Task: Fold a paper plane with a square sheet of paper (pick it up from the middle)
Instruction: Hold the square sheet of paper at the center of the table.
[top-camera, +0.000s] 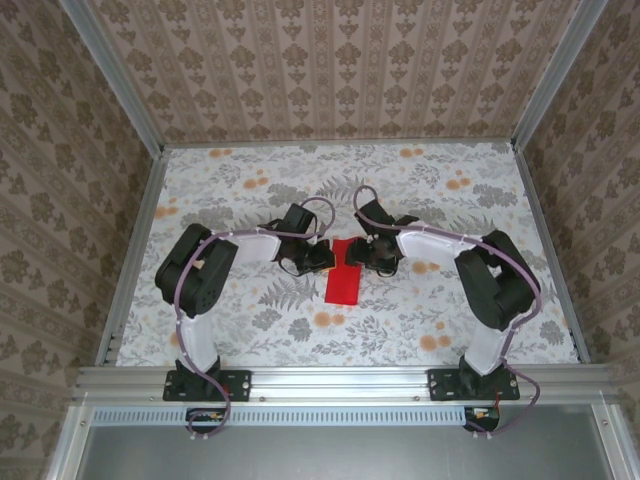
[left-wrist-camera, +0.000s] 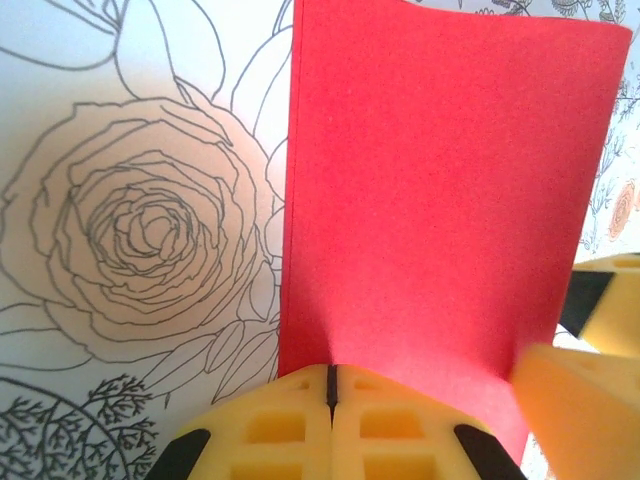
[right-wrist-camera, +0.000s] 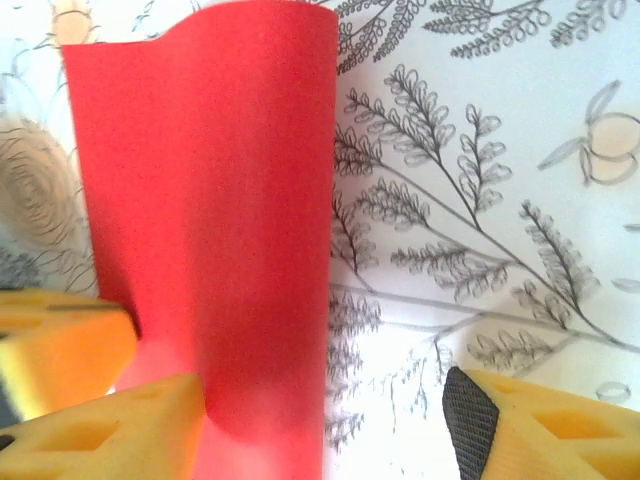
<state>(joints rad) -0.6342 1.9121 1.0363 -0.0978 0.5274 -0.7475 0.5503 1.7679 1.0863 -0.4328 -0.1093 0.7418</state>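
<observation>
The square sheet of paper (top-camera: 342, 284) is bright red and lies mid-table as a narrow rectangle, its far end lifted between the two grippers. In the left wrist view the sheet (left-wrist-camera: 440, 190) shows two layers along its left edge. My left gripper (left-wrist-camera: 332, 385) is shut on its left side, where a small pinch crease rises from the jaws. In the overhead view the left gripper (top-camera: 322, 258) sits just left of the sheet. My right gripper (top-camera: 368, 255) sits just right of it. The right gripper (right-wrist-camera: 320, 430) is open, and the curled sheet (right-wrist-camera: 220, 230) rests against its left finger (right-wrist-camera: 120, 430).
The flower-print tabletop (top-camera: 420, 190) is ringed by an aluminium frame (top-camera: 330, 378) and patterned walls. The two arms bend inward from their bases at the near edge. The right gripper's yellow finger (left-wrist-camera: 590, 400) crowds the sheet's right edge in the left wrist view.
</observation>
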